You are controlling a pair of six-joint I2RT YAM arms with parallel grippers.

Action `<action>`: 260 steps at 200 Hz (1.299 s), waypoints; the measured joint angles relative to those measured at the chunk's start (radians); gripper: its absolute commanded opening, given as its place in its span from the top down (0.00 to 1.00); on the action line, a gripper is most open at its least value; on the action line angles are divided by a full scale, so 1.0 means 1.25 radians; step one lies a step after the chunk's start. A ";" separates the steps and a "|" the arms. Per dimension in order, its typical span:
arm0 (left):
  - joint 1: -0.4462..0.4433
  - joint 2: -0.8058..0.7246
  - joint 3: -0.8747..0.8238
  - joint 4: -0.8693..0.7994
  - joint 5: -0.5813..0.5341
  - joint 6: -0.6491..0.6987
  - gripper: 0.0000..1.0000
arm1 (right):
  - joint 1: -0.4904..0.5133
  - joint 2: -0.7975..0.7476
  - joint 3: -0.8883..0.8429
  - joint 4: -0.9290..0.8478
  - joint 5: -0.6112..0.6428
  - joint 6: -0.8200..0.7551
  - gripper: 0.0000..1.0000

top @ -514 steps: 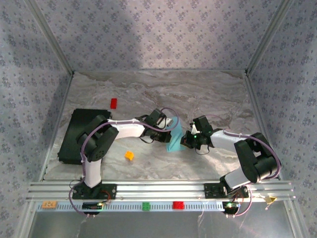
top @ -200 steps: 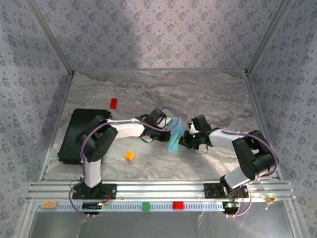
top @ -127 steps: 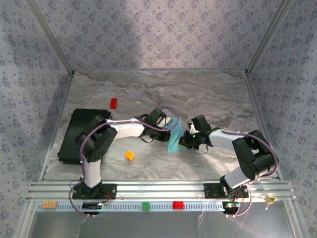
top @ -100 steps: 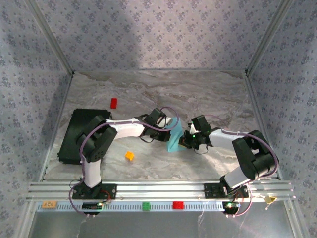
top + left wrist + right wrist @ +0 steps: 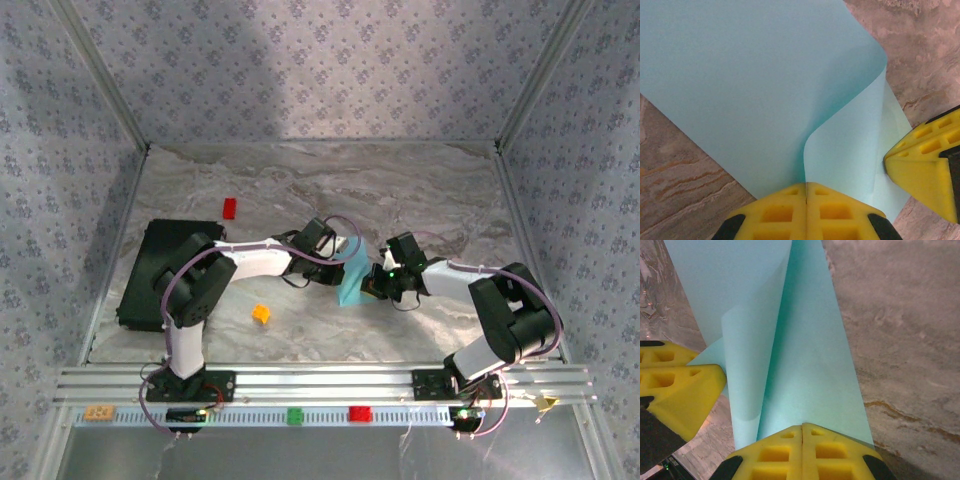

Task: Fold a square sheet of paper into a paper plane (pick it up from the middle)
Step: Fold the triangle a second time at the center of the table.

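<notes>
Compared with the earliest top picture, the right arm has edged slightly toward 9 o'clock, so less blue shows between the 2 claws; over the last second nothing visibly shifts.

The light-blue sheet of paper (image 5: 349,281) sits at mid-table, folded into a narrow shape and lifted partly off the marble table (image 5: 400,190). In the left wrist view the sheet of paper (image 5: 755,75) curls over in a soft roll at its right side. In the right wrist view it (image 5: 810,365) runs away as a long strip with 1 flap folded over.

The left gripper (image 5: 341,264) meets the sheet from 10 o'clock, and its yellow fingertips (image 5: 806,189) are pressed together on the paper's edge. The right gripper (image 5: 374,286) comes in from 3 o'clock, its tips (image 5: 802,429) likewise clamped on the sheet.

An orange block (image 5: 261,313) lies at 8 o'clock from the paper, a red block (image 5: 229,207) at 10 o'clock, and a black slab (image 5: 165,272) far out at 9 o'clock.
</notes>
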State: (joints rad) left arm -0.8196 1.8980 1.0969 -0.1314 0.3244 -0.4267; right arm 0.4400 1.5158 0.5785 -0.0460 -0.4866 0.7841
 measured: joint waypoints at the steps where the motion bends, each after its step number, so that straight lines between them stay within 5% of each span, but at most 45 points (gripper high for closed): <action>1: 0.000 0.000 0.000 0.000 0.000 0.000 1.00 | 0.000 0.000 0.000 0.000 0.000 0.000 0.97; 260: 0.001 -0.023 0.000 -0.006 -0.024 0.009 1.00 | -0.002 0.000 0.000 0.000 0.000 0.000 0.96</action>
State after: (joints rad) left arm -0.8181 1.8687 1.0969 -0.1387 0.2939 -0.4156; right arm 0.4381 1.5158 0.5785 -0.0460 -0.4870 0.7841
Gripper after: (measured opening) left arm 0.044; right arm 0.053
